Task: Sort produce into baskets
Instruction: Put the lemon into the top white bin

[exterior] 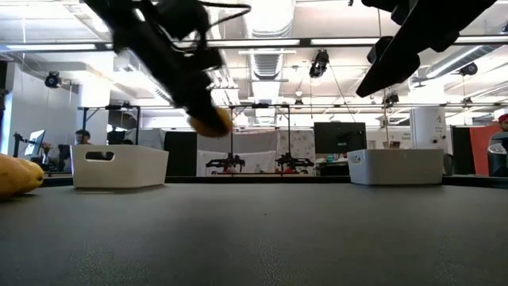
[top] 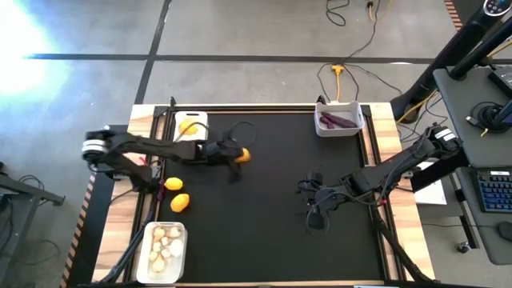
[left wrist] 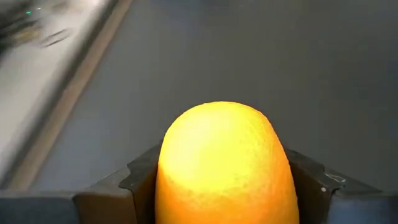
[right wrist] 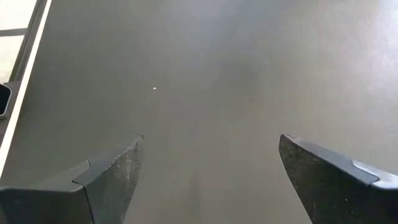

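My left gripper [top: 238, 154] reaches over the black mat from the left, shut on a yellow-orange lemon [top: 244, 156], which the low view shows hanging in the air [exterior: 211, 121]. Two more lemons [top: 173, 185] [top: 180, 202] rest on the mat near the left edge. Another lemon [top: 188, 128] sits in the far-left white basket [top: 198, 118]. The far-right basket [top: 358, 125] holds dark purple pieces [top: 336, 122]. The near-left basket [top: 149, 240] holds whitish lumpy pieces [top: 166, 246]. My right gripper [right wrist: 208, 168] hovers open over bare mat at centre right [top: 316, 212]. My left gripper pinches the lemon between its two fingers [left wrist: 140, 180], one on each of the lemon's opposite sides [left wrist: 171, 177]. The fingers come from the table's left, slanting downward. The lemon's rounded end [left wrist: 217, 118] sticks out past the fingertips, and the fruit is lifted clear of the mat.
Wooden strips [top: 382, 120] border the mat. Cables [top: 352, 60] run on the floor beyond the far edge, and a desk with a keyboard [top: 496, 192] stands to the right. The mat's middle and near part [top: 264, 240] lies open.
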{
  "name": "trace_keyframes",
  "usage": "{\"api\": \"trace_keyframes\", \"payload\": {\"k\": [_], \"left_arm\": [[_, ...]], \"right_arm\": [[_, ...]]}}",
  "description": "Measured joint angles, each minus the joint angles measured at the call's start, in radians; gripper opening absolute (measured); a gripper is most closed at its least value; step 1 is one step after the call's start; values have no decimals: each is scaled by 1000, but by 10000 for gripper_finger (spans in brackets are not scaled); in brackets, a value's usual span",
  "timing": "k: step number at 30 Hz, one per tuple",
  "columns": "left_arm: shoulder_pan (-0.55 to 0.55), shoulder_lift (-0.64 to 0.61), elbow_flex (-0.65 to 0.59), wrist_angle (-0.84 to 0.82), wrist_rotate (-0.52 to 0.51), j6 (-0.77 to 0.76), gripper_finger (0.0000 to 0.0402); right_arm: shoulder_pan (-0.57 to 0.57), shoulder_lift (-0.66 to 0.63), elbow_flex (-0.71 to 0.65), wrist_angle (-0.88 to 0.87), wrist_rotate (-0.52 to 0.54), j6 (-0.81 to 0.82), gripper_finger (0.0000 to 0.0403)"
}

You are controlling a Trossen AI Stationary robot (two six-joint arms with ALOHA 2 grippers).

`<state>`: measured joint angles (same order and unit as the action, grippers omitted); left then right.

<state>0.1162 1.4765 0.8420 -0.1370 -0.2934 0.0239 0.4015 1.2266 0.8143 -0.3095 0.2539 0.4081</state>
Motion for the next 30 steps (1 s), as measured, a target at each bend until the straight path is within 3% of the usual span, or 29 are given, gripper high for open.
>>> {"api": "trace_keyframes", "payload": {"k": [3, 11, 19, 30], "left_arm": [[39, -106, -5, -173, -146, -29, 224], [305, -290, -40, -495, -329, -240, 222], [575, -264, -112, -511, -154, -349, 223], [598, -167, -146, -508, -155, -362, 248]], "right_arm": [[0, 0, 0, 1, 0, -13, 364], [0, 1, 0, 1, 0, -15, 364], [0, 1, 0, 1, 0, -11, 364], [0, 2, 0, 0, 0, 2, 364]]}}
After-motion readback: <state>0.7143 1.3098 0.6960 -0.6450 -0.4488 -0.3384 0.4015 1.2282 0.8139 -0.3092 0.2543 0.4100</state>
